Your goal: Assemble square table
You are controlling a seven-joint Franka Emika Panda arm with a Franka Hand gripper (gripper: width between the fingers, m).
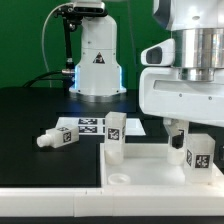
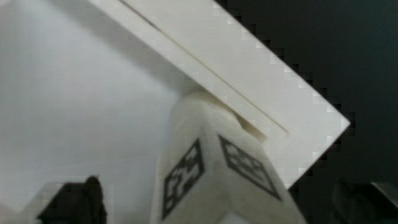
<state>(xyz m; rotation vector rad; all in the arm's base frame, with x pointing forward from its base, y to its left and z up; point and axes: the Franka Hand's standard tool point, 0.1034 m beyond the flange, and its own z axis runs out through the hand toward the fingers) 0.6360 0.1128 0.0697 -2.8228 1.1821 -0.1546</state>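
Straddling leg (image 1: pixel 200 152) at exterior view's lower right, gripper (image 1: pixel 190 137) stood wide open, gripping nothing | leg stood upright on corner of top (image 1: pixel 150 172), likely seated, needing no hold | top lay along frame bottom.

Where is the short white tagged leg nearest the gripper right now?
The short white tagged leg stands upright at the exterior view's right, on the white square tray-like top, directly beneath the gripper.
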